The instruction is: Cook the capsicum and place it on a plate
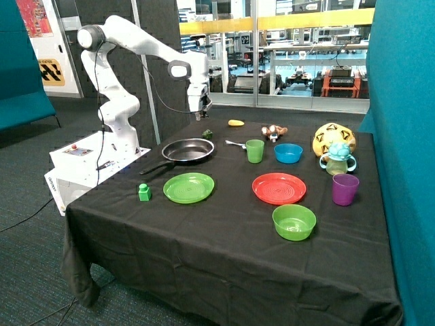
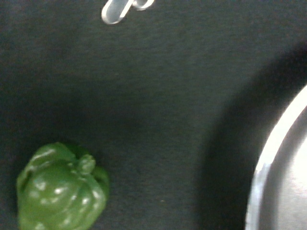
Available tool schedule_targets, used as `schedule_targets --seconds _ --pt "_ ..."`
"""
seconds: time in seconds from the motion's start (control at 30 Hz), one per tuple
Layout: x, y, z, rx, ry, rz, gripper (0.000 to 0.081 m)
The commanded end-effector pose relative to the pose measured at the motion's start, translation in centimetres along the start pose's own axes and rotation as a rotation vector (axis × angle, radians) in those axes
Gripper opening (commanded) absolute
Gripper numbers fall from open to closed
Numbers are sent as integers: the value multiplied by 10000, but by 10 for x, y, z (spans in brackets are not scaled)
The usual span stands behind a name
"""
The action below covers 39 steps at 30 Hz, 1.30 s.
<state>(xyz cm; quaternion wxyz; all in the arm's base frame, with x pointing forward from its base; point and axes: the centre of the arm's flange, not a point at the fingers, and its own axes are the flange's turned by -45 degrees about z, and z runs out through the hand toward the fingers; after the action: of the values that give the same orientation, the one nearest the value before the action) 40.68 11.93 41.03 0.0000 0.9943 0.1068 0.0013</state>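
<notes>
While the capsicum is still sitting on the black cloth and not in the pan, the step in hand appears to be the first pick-up, with the cooking and the plating both yet to come.

Going left to right in the outside view: a bright green block is lying at the lower left of the table, the pan with its dark handle is resting left of centre, and the lime-green plate is waiting just below the pan, bare. The gripper is hanging above the pan's far rim and almost over the capsicum, well clear of it; whether it is spread or pressed together I cannot tell, since neither view is showing the tips plainly. Further right a small green cup, a red plate and a green bowl are standing apart from the work.

In the wrist view the capsicum is sitting in the lower left corner, and the pan's bright rim is curving down the right edge, with bare cloth between them.

To do this well, the arm should be centring itself over the capsicum before descending, because the toy is lying off to one corner of the wrist view. Its lumpy body will likely be slipping under a shallow pinch, so closing low across its widest part seems wise, while keeping clear of the pan rim nearby.
</notes>
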Motion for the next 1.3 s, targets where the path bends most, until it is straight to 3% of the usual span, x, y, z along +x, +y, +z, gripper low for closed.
schedule_targets --seconds 0.0,0.33,0.6,0.8,1.27 --pt "-3 -27 14 3 -25 -41 528" --pt "-17 -62 40 4 -25 -495 535" --pt "-17 -74 45 4 -25 -668 575" --pt "-13 -67 45 3 -25 -272 681" --pt "-22 -65 65 2 -25 837 728"
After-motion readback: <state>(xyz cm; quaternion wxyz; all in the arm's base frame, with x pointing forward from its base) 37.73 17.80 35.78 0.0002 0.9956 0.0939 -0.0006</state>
